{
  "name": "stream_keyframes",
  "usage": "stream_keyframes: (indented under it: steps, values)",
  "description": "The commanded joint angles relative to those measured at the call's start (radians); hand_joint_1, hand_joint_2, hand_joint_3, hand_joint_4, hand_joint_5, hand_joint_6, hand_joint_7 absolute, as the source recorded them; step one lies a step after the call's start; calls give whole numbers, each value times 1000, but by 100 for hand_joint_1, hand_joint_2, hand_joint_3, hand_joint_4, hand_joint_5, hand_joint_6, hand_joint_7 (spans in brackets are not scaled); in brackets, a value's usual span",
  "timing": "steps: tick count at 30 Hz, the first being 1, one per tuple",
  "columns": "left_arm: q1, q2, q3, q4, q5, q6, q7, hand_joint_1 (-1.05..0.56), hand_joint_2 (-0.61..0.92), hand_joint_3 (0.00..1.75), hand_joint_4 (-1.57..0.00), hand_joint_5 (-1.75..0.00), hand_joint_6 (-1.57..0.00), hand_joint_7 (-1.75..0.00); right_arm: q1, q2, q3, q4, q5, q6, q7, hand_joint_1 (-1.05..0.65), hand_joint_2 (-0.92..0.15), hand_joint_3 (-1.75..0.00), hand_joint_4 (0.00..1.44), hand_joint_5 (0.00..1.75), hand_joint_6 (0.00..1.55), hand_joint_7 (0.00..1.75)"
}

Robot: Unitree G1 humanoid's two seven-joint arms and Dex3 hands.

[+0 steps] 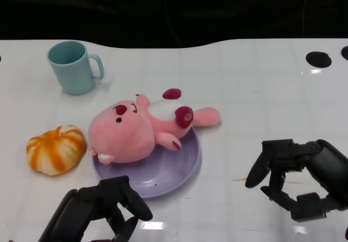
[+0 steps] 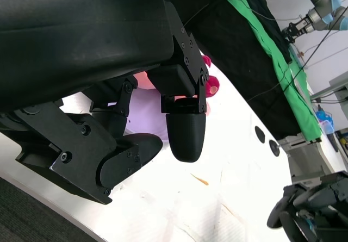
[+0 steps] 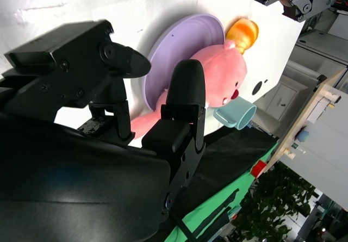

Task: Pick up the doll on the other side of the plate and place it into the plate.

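Note:
A pink plush doll with dark red paws lies on its side across the purple plate, its legs hanging over the plate's far right rim. The right wrist view shows the doll on the plate too. My left hand hovers near the plate's front edge, fingers apart and holding nothing. My right hand is to the right of the plate, fingers spread and empty. In the left wrist view the left hand's fingers hide most of the doll.
A teal mug stands at the back left. An orange and white pumpkin toy lies just left of the plate. Black round holes mark the table's far right. The table's far edge meets a dark backdrop.

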Motion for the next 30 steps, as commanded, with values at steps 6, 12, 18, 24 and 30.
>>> stream_keyframes:
  steps: [6, 12, 18, 24, 30]
  values:
    - [9, 17, 16, -8, -5, -8, 0, -5, 54, 106, -79, -148, -81, -113, 10, 4, -12, 66, -24, -23, -36, 19, -34, -142, 81, 171, 80, 136]
    - [7, 9, 19, -4, -9, -5, 3, -6, 54, 104, -80, -146, -81, -113, -10, -14, -2, 135, -57, -72, -35, 15, -32, -147, 87, 175, 80, 150]
    - [-2, 9, 26, 10, -15, -9, 1, -6, 55, 104, -79, -148, -81, -114, -29, -11, 7, 189, -84, -112, -40, 9, -27, -150, 92, 175, 81, 156]
    - [-5, 13, 30, 10, -18, -7, -4, -5, 56, 105, -78, -148, -81, -114, -37, -1, 9, 212, -93, -130, -54, 7, -26, -151, 93, 175, 79, 160]
    - [-5, 15, 33, 3, -15, 4, -6, -5, 55, 106, -78, -149, -81, -115, -42, -1, 7, 197, -95, -105, -54, 7, -27, -151, 91, 175, 77, 160]
